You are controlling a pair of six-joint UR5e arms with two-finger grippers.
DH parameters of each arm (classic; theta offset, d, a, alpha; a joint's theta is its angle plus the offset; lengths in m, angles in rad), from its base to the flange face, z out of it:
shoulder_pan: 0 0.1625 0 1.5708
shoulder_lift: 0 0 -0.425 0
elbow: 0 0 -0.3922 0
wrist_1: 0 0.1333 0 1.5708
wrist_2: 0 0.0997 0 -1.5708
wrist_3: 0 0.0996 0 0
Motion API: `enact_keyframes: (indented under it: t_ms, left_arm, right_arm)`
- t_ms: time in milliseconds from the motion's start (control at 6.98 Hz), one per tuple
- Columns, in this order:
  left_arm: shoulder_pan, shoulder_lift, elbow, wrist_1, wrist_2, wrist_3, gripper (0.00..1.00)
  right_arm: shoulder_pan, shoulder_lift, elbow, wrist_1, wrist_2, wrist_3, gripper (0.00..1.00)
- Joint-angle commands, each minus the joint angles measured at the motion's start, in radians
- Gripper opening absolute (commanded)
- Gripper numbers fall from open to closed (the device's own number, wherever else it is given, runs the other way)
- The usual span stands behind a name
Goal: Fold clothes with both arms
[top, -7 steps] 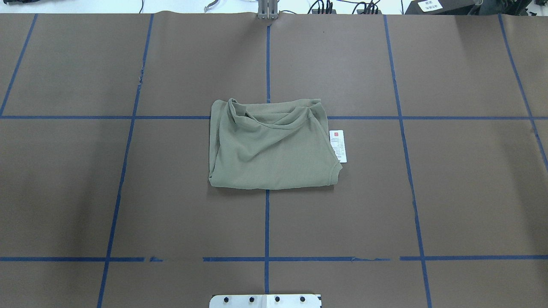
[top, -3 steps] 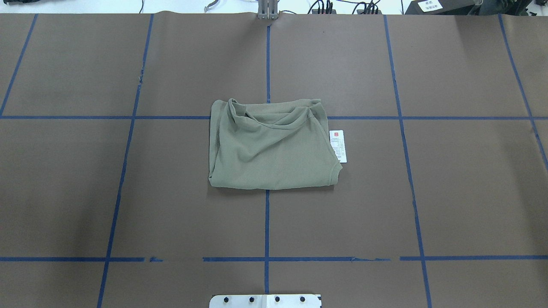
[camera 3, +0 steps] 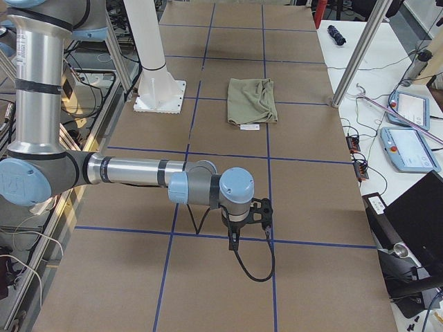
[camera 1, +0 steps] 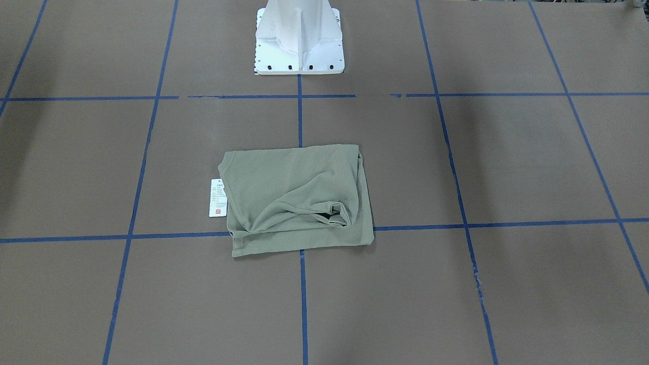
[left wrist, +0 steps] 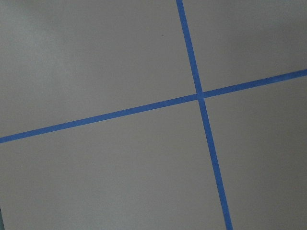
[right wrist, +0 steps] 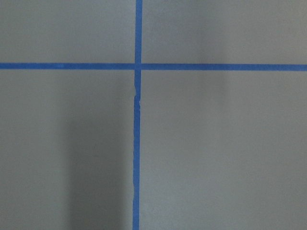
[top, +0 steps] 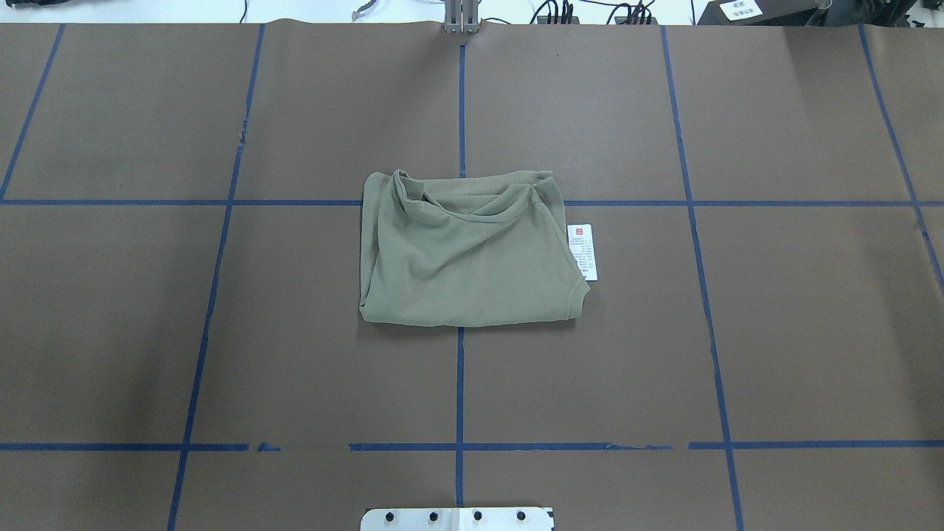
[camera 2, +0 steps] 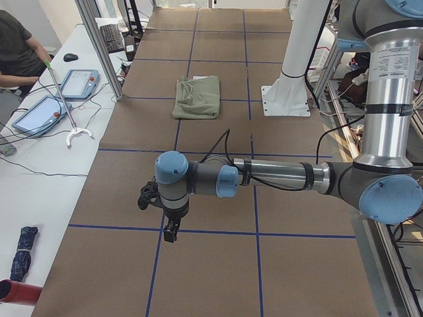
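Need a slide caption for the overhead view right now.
Folded sage-green shirt on the brown taped-grid table, white hang tag at its edge.

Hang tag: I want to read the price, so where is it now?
In the overhead view the hang tag lies flat on the table against the right edge of the folded shirt, on the robot's right side.

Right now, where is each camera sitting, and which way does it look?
Overhead exterior: above the robot's pedestal, looking forward and down at the folded shirt; only the pedestal base edge shows.
Front-facing: across the table, facing the robot; shows its pedestal base.
Exterior left: table's left end, looking along it; left arm near.
Exterior right: opposite end; right arm near.
Left wrist: looks down at crossed blue tape; no robot parts.
Right wrist: same.
Shared: all four fixed views show the shirt.
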Motion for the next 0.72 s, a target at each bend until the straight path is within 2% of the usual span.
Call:
enact_keyframes:
  t_ms: [0,573]
  left_arm:
    - [0.000,-0.001,-0.001,0.000,0.000,-0.001,1.00]
    - [0.000,-0.004,-0.004,-0.002,0.000,-0.080,1.00]
  right_arm:
    - [-0.018,0.001,-0.003,0.070,0.002,0.091,1.00]
    - [-0.029,0.001,-0.003,0.072,0.002,0.092,1.00]
